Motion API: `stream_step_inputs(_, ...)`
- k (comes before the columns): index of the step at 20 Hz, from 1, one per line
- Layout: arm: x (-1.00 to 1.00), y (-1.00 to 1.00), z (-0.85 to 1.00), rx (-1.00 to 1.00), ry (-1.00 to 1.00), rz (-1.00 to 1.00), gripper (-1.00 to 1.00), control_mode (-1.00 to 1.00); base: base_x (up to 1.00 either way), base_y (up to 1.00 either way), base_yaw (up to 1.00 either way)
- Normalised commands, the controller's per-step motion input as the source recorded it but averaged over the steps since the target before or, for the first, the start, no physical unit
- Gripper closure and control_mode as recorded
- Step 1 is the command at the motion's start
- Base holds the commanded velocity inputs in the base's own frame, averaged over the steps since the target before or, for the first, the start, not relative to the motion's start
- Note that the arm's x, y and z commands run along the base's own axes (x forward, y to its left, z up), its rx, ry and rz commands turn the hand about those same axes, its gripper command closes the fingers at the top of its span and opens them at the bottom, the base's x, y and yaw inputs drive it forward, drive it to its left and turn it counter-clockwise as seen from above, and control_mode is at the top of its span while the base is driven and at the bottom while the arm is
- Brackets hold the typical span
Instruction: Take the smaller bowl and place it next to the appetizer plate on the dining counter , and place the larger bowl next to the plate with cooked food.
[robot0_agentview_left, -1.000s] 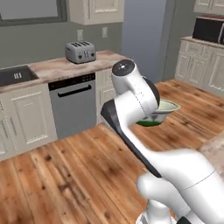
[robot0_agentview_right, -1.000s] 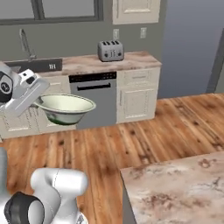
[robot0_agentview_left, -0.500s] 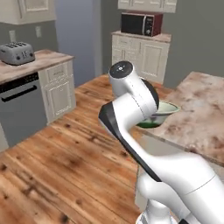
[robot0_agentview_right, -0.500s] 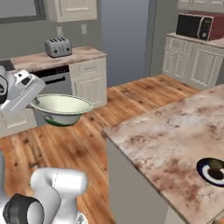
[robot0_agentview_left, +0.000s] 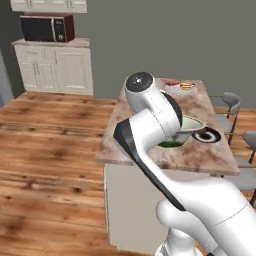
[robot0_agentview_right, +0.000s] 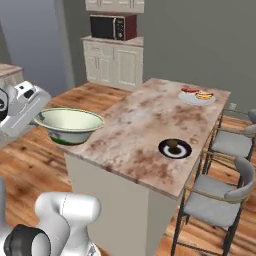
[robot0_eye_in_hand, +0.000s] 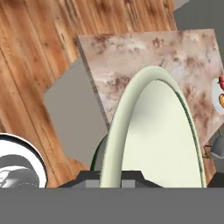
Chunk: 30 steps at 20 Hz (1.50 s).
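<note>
One larger bowl (robot0_agentview_right: 69, 125), rim pinched in hand (robot0_eye_in_hand: 111, 177), over dining counter (robot0_agentview_right: 150, 125) edge.

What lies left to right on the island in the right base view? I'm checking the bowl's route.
larger bowl held at the counter's near-left corner → appetizer plate → plate with cooked food

1. Location type: domestic kitchen with dining area.
2. Evidence: dark red-trimmed microwave (robot0_agentview_right: 113, 27) on cream panelled cabinets (robot0_agentview_right: 114, 65).
3. Evidence: beige marble-topped island desk (robot0_agentview_right: 145, 120) with grey stools (robot0_agentview_right: 220, 200), wood plank floor (robot0_agentview_left: 45, 145).
</note>
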Motion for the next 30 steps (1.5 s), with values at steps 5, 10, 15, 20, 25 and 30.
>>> stream_step_inputs(5,0.0,0.0,0.0,0.0,0.0,0.0,1.0,1.0,0.0,-0.29,-0.74)
stream_step_inputs(10,0.0,0.0,0.0,0.0,0.0,0.0,1.0,1.0,0.0,-0.27,-0.67)
stream_step_inputs(15,0.0,0.0,0.0,0.0,0.0,0.0,1.0,1.0,0.06,-0.51,-0.5)
stream_step_inputs(20,0.0,0.0,0.0,0.0,0.0,0.0,1.0,1.0,0.54,-0.88,-0.22)
stream_step_inputs(25,0.0,0.0,0.0,0.0,0.0,0.0,1.0,1.0,0.84,-0.92,0.01)
stream_step_inputs(30,0.0,0.0,0.0,0.0,0.0,0.0,1.0,1.0,0.98,-0.85,0.24)
